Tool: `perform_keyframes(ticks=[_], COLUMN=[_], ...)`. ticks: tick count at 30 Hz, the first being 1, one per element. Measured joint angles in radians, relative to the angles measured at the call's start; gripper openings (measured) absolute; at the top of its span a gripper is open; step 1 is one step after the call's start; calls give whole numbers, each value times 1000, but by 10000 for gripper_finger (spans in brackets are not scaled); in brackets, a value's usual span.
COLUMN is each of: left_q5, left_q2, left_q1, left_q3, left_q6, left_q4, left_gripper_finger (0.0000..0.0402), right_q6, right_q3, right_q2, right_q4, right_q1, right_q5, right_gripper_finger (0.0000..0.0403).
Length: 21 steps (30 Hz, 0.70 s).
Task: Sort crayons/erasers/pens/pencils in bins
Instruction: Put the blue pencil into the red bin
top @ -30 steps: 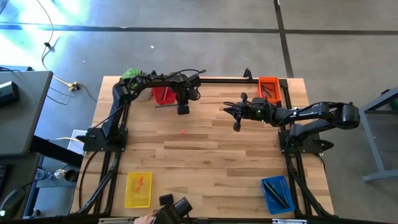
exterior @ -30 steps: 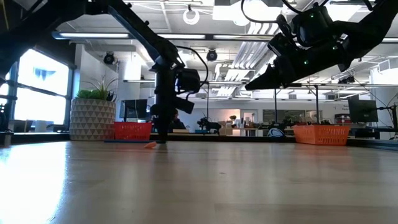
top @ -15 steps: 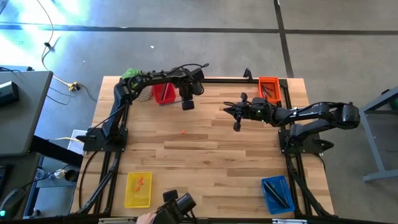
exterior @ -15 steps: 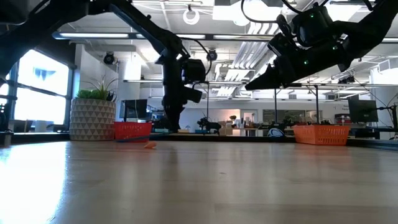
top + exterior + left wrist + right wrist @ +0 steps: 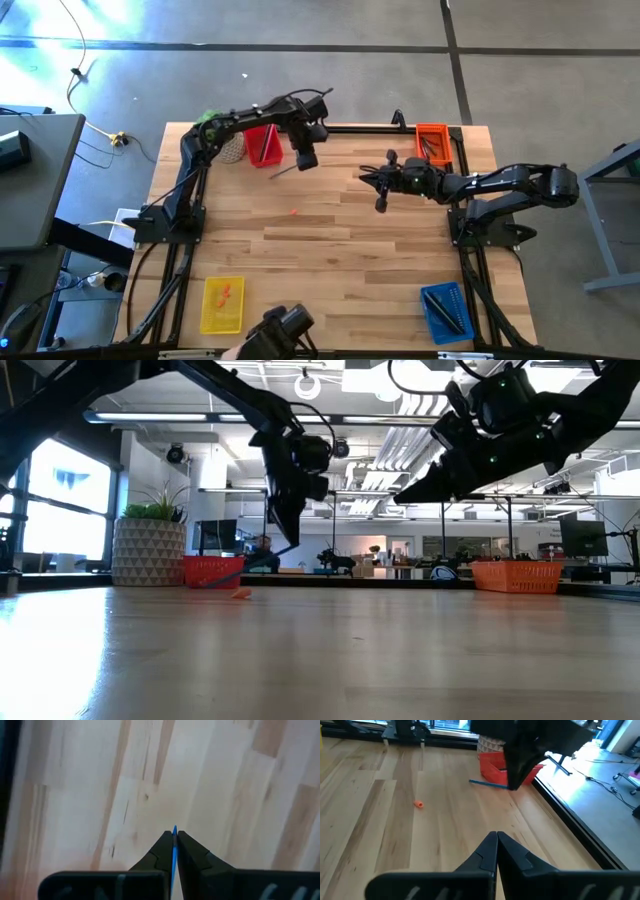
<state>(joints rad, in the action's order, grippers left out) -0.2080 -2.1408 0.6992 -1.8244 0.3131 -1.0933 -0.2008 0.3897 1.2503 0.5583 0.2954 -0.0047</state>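
Note:
My left gripper (image 5: pixel 303 160) hangs above the table's far left part, just right of the red bin (image 5: pixel 262 146), shut on a thin blue stick (image 5: pixel 487 783), a pen or pencil. The stick slants down from the fingers toward the red bin (image 5: pixel 212 570). One short orange crayon (image 5: pixel 294 212) lies on the bare wood nearer the middle, also visible in the right wrist view (image 5: pixel 419 804). My right gripper (image 5: pixel 365 177) hovers shut and empty near the orange bin (image 5: pixel 432 140). Both the yellow bin (image 5: pixel 222 303) and the blue bin (image 5: pixel 443 310) sit at the near corners. My left gripper pinches the blue stick near one end (image 5: pixel 174 845) between its two fingers, coming from above and pointing steeply down. The fingers lie across the stick. The rest of it (image 5: pixel 250 565) slants down toward the red bin; whether its free end touches the table I cannot tell.
A white pot with a green plant (image 5: pixel 148 548) stands left of the red bin at the far left corner. The orange and blue bins hold some sticks, and the yellow bin holds orange pieces. A person's hand with a dark device (image 5: pixel 280 330) shows at the near edge.
My left gripper has risen from the table beside the red bin, drifted a little toward the far edge and tipped. It stays shut on the blue stick. The stick lay flat on the wood before; its held end is now lifted and it slants.

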Motion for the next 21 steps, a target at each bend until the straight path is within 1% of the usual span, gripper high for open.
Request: perform_keyframes(ticks=[5,10,17,21], left_q5=[-23,-26,22,68], left_q2=[38,84,162,215], left_q1=[9,21,29,47], left_q3=[-17,-29,-29,-29], left_q6=[-16,-23,-24,-41], left_q4=[-24,-71,-146,-161], left_gripper_finger=[0,0,0,0], right_q6=[-7,-9,-9,-9], right_q3=[0,0,0,0], right_q2=[0,0,0,0], right_q4=[0,0,0,1], right_q1=[-3,-3,-3,-3], right_q5=[0,0,0,0], right_gripper_finger=[0,0,0,0])
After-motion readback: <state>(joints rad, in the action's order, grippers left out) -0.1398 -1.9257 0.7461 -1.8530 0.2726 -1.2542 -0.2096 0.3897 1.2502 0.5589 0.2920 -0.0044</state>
